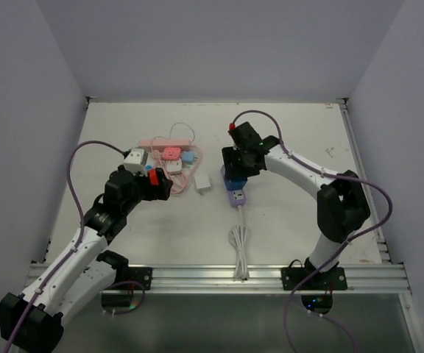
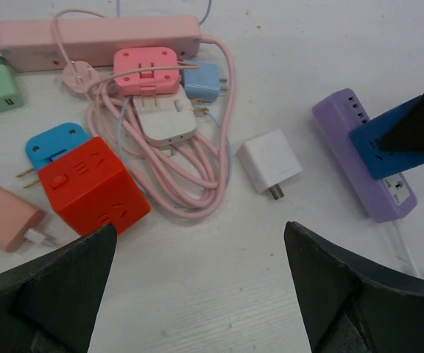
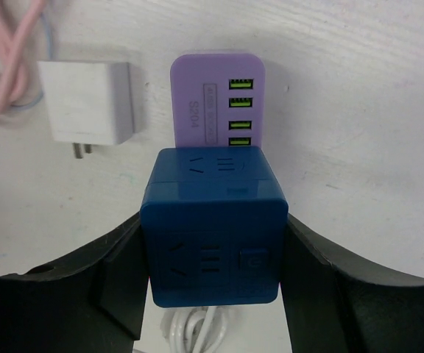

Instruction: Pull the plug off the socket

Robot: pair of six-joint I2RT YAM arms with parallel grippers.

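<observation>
On top of the lilac socket strip, near its middle, sits the plug, a dark blue cube of smooth matte plastic with rounded edges and slot openings moulded into its faces. The right gripper pinches this cube, its black fingers pressed flat against the left and right sides. The strip is a slim rounded bar lying flat on the white table, with a row of four green-lit USB ports on the part the cube leaves bare. A white cable runs from the strip toward the near table edge in a folded bundle. Just left of the strip lies a glossy white charger, a small block with two metal prongs. Farther left of the strip are a looped pink cable, a red cube adapter and a long pink power bar. The left gripper hovers near the red cube left of the strip, its fingers spread wide apart and holding nothing.
</observation>
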